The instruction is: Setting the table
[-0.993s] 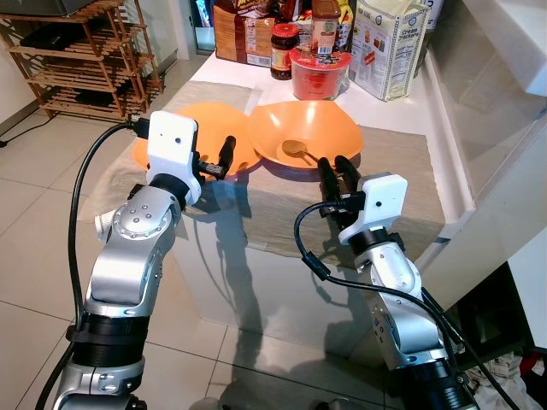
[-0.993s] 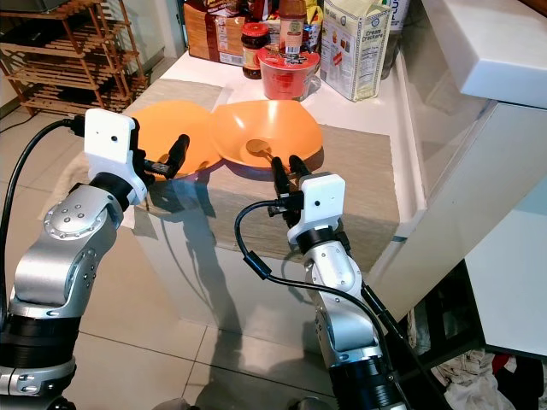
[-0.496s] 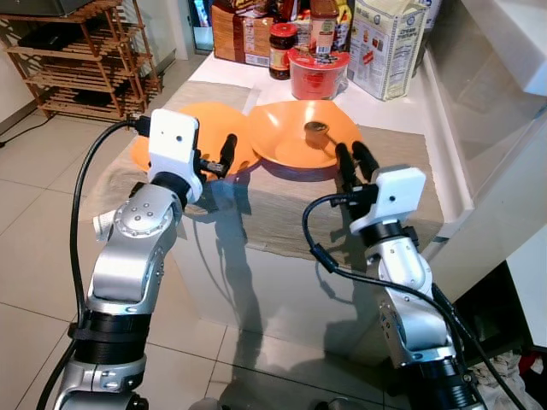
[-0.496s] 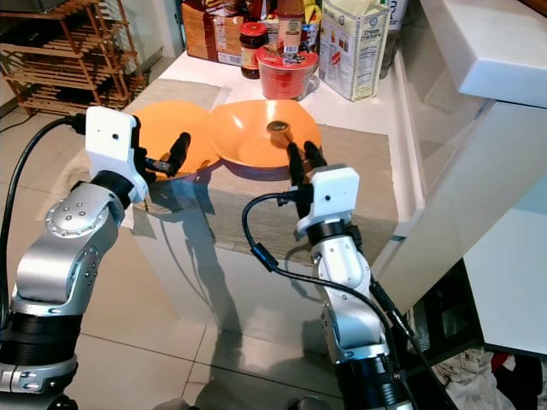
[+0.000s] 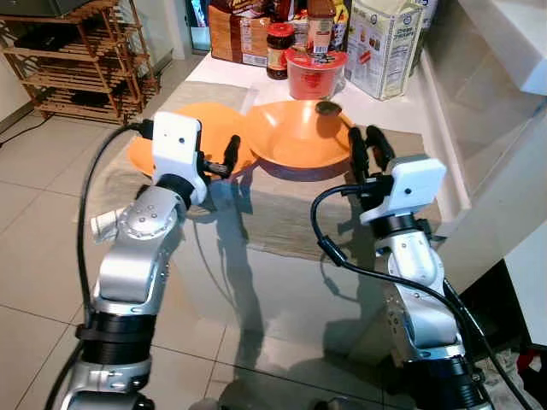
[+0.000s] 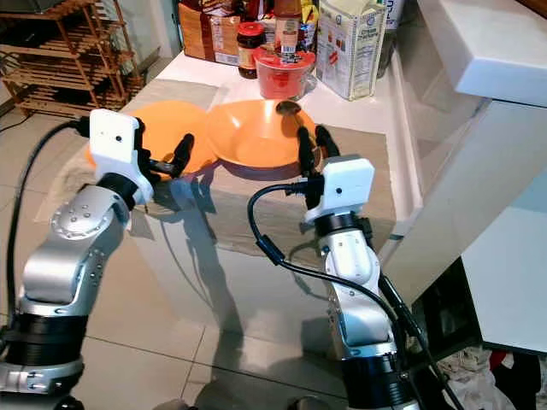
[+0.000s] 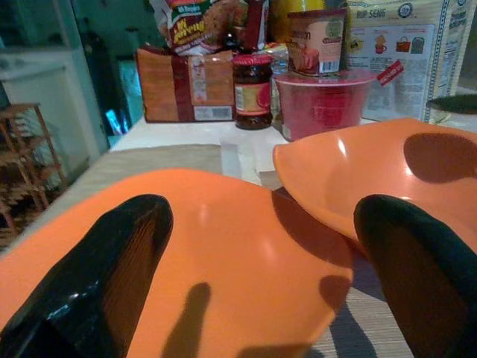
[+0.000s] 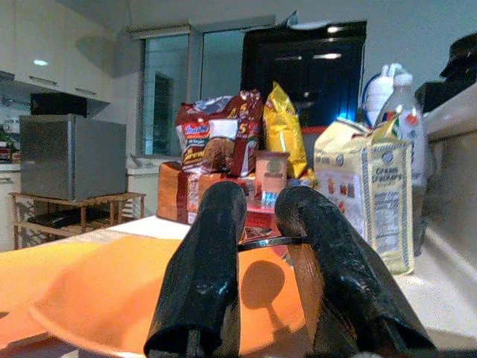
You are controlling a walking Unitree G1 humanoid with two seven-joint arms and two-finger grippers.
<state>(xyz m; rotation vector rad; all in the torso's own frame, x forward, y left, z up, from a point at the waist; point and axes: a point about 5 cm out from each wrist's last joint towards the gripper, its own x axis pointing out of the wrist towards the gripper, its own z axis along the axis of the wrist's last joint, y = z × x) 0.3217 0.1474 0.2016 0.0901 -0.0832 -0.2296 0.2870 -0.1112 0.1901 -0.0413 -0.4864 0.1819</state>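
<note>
Two orange dishes sit side by side on a beige placemat point(image 5: 282, 213): a flat plate point(image 5: 209, 132) on the left and a deeper bowl point(image 5: 295, 141) on the right. My right gripper point(image 5: 369, 147) hovers at the bowl's right rim, shut on a metal spoon point(image 5: 327, 108). The spoon's head hangs over the bowl's far edge, and its thin handle point(image 8: 272, 240) runs between the two fingers. My left gripper point(image 7: 261, 283) is open, level with the plate's near edge, with nothing between its fingers point(image 7: 112, 276).
Behind the dishes stand a red cup-noodle tub point(image 5: 316, 73), a jar point(image 5: 279, 51), a cracker box point(image 5: 389, 43) and brown packets point(image 5: 239, 30). A white ledge point(image 5: 479, 128) borders the counter on the right. A wooden rack point(image 5: 77, 60) stands on the tiled floor at far left.
My right gripper has risen and moved forward and right, carrying the spoon from the bowl's middle to above its far rim. The left arm has barely moved.
</note>
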